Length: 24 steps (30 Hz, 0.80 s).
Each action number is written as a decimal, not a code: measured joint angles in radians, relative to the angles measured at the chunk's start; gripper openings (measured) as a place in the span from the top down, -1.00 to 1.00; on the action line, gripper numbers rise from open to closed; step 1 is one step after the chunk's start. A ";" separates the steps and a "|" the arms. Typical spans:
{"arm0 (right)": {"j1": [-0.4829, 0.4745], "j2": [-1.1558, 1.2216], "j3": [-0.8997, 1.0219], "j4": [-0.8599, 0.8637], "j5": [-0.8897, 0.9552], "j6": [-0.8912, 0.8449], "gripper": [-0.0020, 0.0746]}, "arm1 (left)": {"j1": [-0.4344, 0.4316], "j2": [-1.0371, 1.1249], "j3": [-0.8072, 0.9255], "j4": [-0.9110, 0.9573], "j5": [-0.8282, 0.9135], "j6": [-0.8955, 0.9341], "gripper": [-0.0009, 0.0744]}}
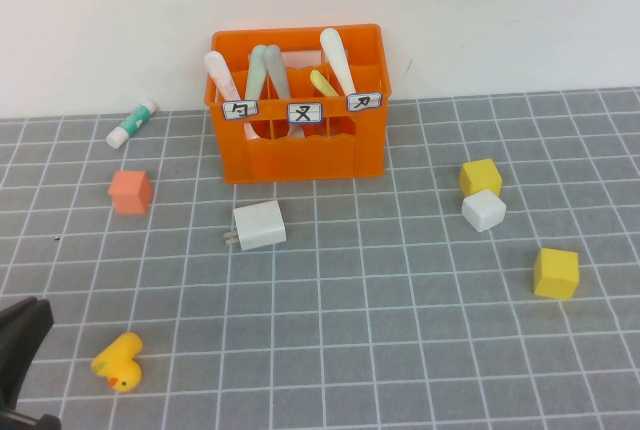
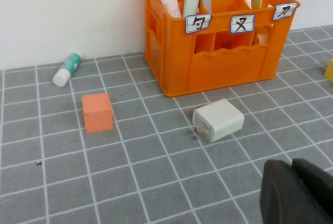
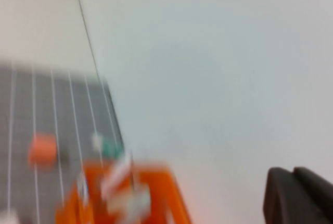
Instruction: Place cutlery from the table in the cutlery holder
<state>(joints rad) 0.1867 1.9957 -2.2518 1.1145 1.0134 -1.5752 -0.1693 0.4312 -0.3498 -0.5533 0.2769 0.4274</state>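
The right gripper (image 3: pixel 299 195) is out of the high view; its own camera catches only a dark corner of it, jaws pressed together on nothing, above and to the right of the blurred crate (image 3: pixel 130 193). The left gripper (image 2: pixel 296 193) is cut off at the near left corner of the table (image 1: pixel 400 330), jaws likewise closed and empty. Ahead of it stands the orange crate (image 1: pixel 298 145) against the wall, all five pieces upright inside: pink spoon (image 1: pixel 219 74), mint spoon (image 1: pixel 257 70), grey fork (image 1: pixel 276 68), yellow knife (image 1: pixel 322 82), white knife (image 1: pixel 336 58), their lower ends hidden. Between left jaws and crate lie a white charger (image 1: pixel 259 225) and orange cube (image 1: pixel 131 191); a duck (image 1: pixel 119 360) sits just beside the jaws. A glue stick (image 1: pixel 132 122) lies beyond the cube; two yellow cubes (image 1: pixel 480 176) (image 1: pixel 555 272) and a white cube (image 1: pixel 483 210) are far right.
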 joint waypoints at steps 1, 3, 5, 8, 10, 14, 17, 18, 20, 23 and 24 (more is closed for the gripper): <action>0.002 -0.033 -0.002 -0.114 -0.001 0.079 0.92 | 0.000 0.000 0.000 0.000 -0.004 0.005 0.98; 0.004 -0.084 -0.002 -0.314 0.001 0.232 0.92 | 0.000 -0.002 0.000 0.000 -0.006 0.012 0.98; -0.002 -0.129 -0.002 -0.499 0.014 0.426 0.92 | 0.000 -0.014 0.000 -0.006 -0.006 0.015 0.98; -0.014 -0.175 -0.002 -0.709 0.079 0.616 0.92 | 0.000 -0.060 0.000 -0.017 -0.006 0.043 0.98; -0.020 -0.207 0.002 -0.776 0.126 0.665 0.92 | 0.000 -0.109 0.000 -0.019 -0.004 0.078 0.98; -0.020 -0.281 0.070 -0.811 0.145 0.704 0.92 | 0.000 -0.207 0.002 -0.019 0.008 0.121 0.98; -0.020 -0.354 0.173 -0.828 0.109 0.713 0.92 | 0.000 -0.262 0.020 -0.021 0.014 0.135 0.98; -0.020 -0.381 0.215 -0.837 0.093 0.715 0.92 | 0.000 -0.277 0.033 -0.023 0.016 0.136 0.98; -0.020 -0.428 0.302 -0.849 0.062 0.715 0.92 | 0.000 -0.298 0.058 -0.025 0.020 0.136 0.98; -0.020 -0.530 0.479 -0.855 -0.016 0.708 0.92 | 0.000 -0.313 0.082 -0.025 0.026 0.136 0.98; -0.020 -0.559 0.527 -0.855 -0.039 0.706 0.92 | 0.000 -0.315 0.086 -0.025 0.033 0.137 0.98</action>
<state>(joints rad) 0.1669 1.4372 -1.7252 0.2596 0.9745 -0.8691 -0.1693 0.1164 -0.2637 -0.5787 0.3102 0.5646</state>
